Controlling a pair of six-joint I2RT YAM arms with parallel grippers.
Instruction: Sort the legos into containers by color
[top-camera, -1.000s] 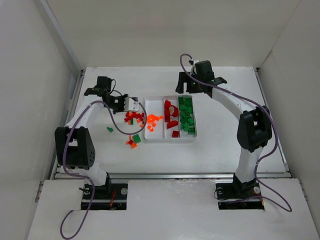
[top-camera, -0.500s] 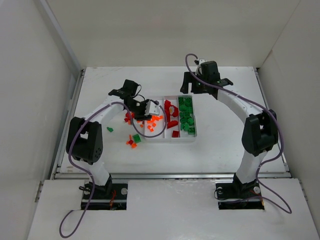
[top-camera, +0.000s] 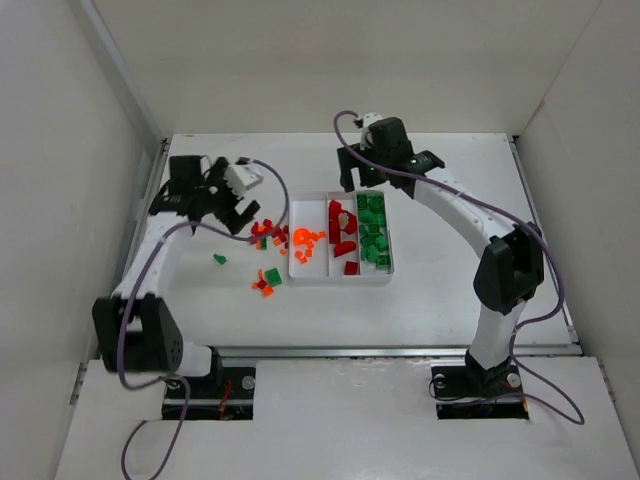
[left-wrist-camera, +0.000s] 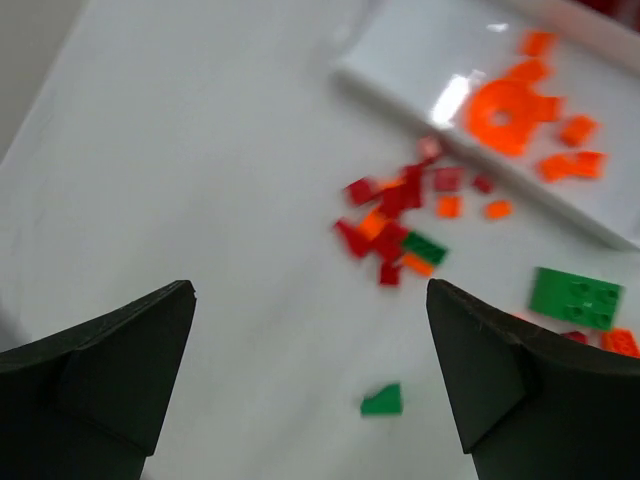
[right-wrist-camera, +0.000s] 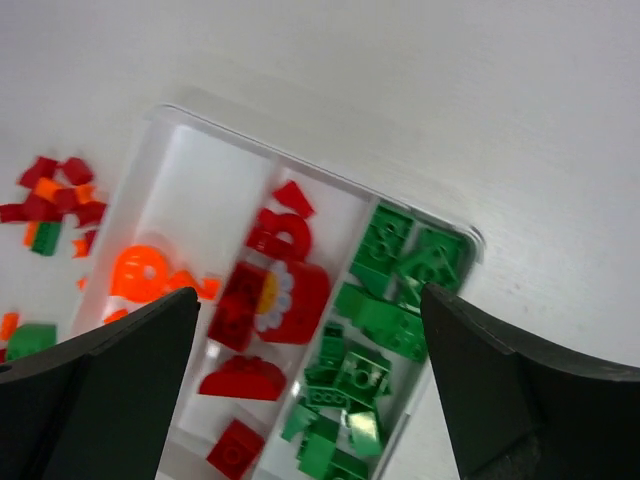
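The white tray (top-camera: 340, 277) holds the three containers: orange legos (top-camera: 304, 240) in the left one, dark red legos (top-camera: 343, 235) in the middle one, green legos (top-camera: 374, 232) in the right one. Loose legos (top-camera: 265, 235) lie in a mixed cluster left of the tray, with a second small group (top-camera: 267, 281) nearer the arms and a single green wedge (top-camera: 219, 259) apart. My left gripper (top-camera: 232, 205) hangs open and empty above the table, left of the cluster (left-wrist-camera: 395, 220); the green wedge (left-wrist-camera: 384, 400) shows between its fingers. My right gripper (top-camera: 378, 172) is open and empty above the tray's far end (right-wrist-camera: 460, 235).
A larger green brick (left-wrist-camera: 577, 297) lies near the tray's (left-wrist-camera: 400, 70) front left corner. White walls close in the table on the left, back and right. A metal rail (top-camera: 340, 350) runs along the near edge.
The left gripper swung right over the tray's orange compartment, opened, then drew back left and away from the tray. The right gripper shifted a little to the left.
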